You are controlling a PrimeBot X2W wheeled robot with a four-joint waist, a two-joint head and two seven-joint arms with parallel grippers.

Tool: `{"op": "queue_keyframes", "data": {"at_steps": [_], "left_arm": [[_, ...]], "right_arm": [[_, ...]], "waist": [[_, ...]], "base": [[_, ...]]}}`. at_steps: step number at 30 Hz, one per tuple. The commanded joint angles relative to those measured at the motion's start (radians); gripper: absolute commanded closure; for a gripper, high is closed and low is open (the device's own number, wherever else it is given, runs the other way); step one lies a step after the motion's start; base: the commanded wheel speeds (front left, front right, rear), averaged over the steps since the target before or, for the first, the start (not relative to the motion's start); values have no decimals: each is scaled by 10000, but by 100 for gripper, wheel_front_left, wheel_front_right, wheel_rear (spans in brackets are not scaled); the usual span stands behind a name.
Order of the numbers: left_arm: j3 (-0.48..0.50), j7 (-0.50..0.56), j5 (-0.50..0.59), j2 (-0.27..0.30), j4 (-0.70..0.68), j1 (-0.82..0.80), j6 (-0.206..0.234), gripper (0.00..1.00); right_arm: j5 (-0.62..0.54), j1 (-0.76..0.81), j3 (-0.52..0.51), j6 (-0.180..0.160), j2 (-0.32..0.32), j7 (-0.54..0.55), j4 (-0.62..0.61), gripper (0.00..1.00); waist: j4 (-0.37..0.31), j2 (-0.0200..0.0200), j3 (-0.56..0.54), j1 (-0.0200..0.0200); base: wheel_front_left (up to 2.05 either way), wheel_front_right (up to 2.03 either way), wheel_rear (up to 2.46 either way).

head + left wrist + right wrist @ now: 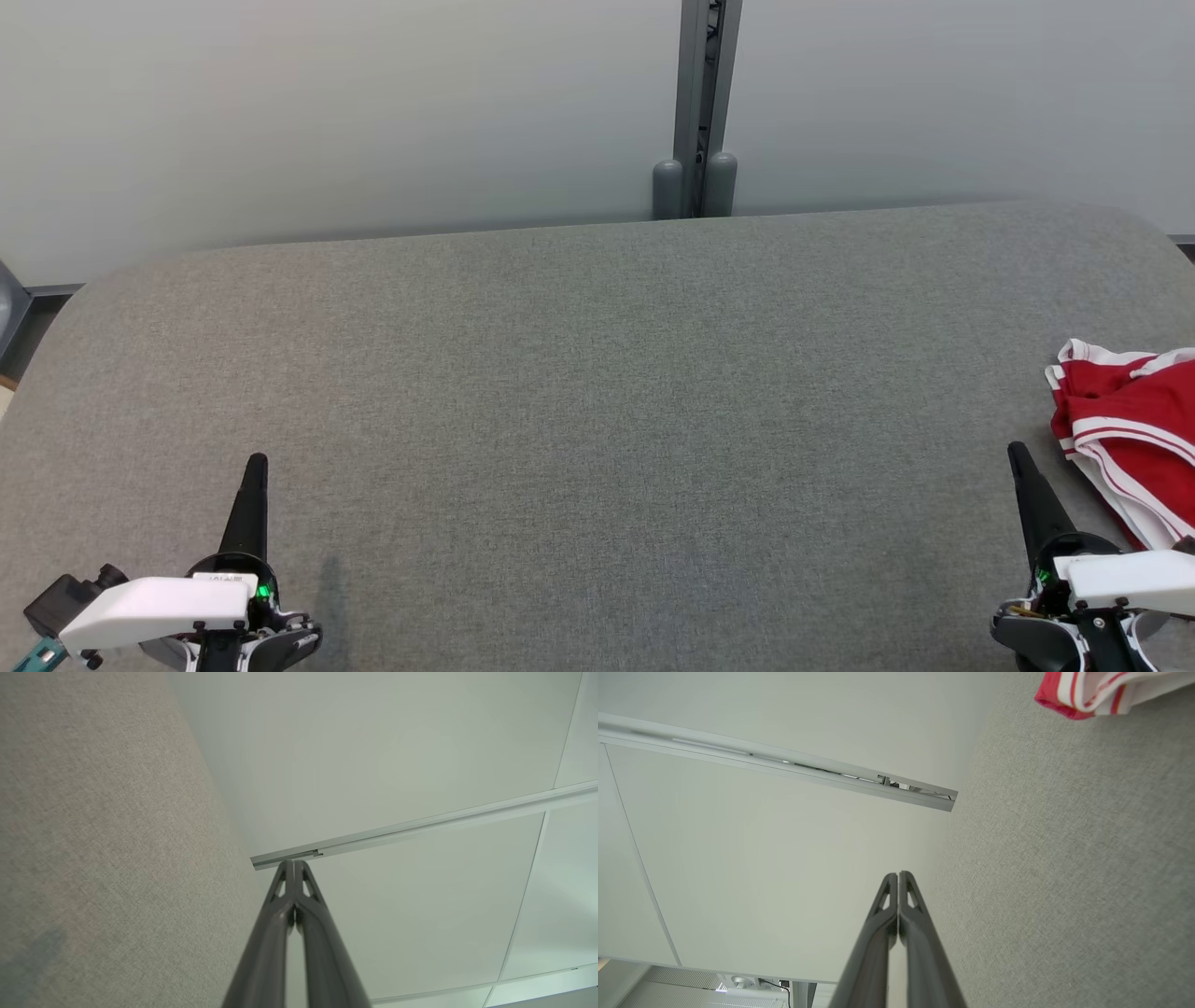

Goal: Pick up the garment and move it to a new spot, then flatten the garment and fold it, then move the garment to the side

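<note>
Head view, far right of table (597,373): red striped garment (1134,420), loosely layered, just beside right pincer (1016,452). Right pincer and left pincer (257,460) both closed, empty. Fits either awaiting pickup or already set aside; inspect layers' neatness before judging.

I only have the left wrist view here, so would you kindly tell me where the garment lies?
Observer: The red garment lies bunched at the right edge of the grey surface, partly cut off in the head view.
Operator: Thank you; which pincer is nearer?
Observer: The right pincer; its tip is just left of the cloth, not touching.
Operator: And where is my left pincer?
Observer: The left pincer is at the far left, over bare surface, well away from the cloth.
</note>
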Motion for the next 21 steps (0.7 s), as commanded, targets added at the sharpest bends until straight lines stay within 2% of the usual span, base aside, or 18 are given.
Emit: {"op": "queue_keyframes", "data": {"at_steps": [1,21], "left_arm": [[58,78,-183,63,-110,-257,-54,100],[130,441,-1657,78,-336,-409,-194,100]], "right_arm": [[233,-161,-50,4,-90,67,-134,100],[1749,-138,-252,4,-109,456,-431,100]], "waist": [[2,-1,1,0],[38,-1,10,0]], "base": [[0,0,0],[0,0,0]]}}
